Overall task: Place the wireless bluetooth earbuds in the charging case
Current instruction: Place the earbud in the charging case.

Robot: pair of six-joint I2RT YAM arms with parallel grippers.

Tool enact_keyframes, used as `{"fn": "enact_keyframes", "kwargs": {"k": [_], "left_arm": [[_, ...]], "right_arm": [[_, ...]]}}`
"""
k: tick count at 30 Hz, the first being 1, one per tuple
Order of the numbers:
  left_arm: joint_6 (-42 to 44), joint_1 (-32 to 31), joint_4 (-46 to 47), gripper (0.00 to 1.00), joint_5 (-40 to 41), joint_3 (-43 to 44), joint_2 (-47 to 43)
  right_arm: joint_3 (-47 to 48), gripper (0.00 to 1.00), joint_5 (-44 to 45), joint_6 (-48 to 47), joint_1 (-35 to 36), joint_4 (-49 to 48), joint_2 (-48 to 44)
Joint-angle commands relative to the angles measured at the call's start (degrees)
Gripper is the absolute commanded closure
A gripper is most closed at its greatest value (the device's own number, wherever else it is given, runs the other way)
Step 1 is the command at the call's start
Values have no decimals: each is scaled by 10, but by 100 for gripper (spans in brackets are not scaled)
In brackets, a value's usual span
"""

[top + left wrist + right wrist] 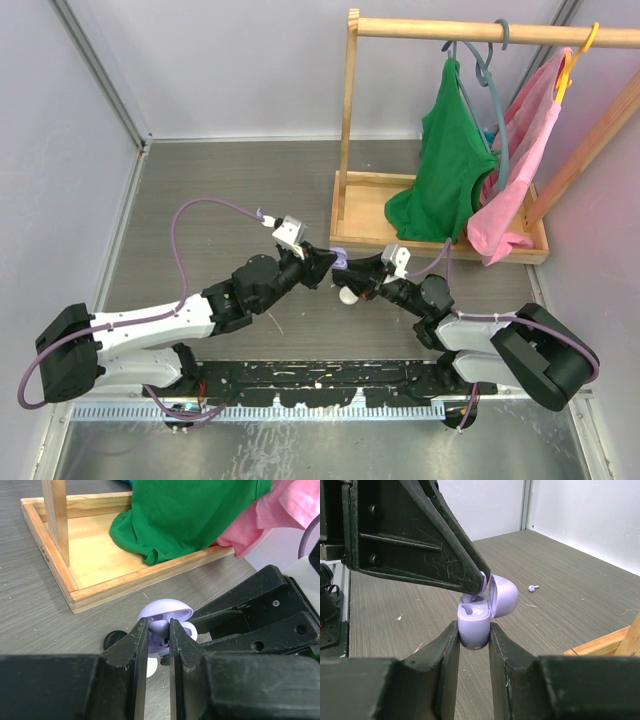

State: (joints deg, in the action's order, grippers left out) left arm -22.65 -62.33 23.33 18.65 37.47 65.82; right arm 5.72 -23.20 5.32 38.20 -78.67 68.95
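My right gripper is shut on the base of the lilac charging case, held above the table with its lid hinged open. My left gripper is shut on a lilac earbud, which sits at the mouth of the case, its stem in the far slot. In the right wrist view the left fingers come down from the upper left onto that earbud. A second lilac earbud lies loose on the table behind. From above, both grippers meet mid-table at the case.
A wooden rack with a tray base stands at the back right, with green and pink garments on hangers draping into it. A black disc and a white disc lie on the table under the grippers.
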Motion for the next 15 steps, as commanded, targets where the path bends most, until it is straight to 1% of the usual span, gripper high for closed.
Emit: {"fn": "enact_keyframes", "kwargs": {"k": [1, 5, 8, 12, 15], "left_arm": [[11, -4, 41, 80, 21, -4, 0], [5, -6, 34, 75, 28, -7, -5], [2, -6, 23, 68, 33, -4, -8], [-1, -7, 12, 57, 35, 1, -16], [-3, -6, 5, 51, 40, 4, -23]], "right_arm": [[0, 95, 4, 0, 3, -54, -16], [-2, 94, 10, 0, 2, -54, -20], [-2, 94, 12, -2, 2, -54, -20], [-2, 94, 13, -2, 3, -52, -19], [-1, 94, 18, -6, 3, -48, -17]]}}
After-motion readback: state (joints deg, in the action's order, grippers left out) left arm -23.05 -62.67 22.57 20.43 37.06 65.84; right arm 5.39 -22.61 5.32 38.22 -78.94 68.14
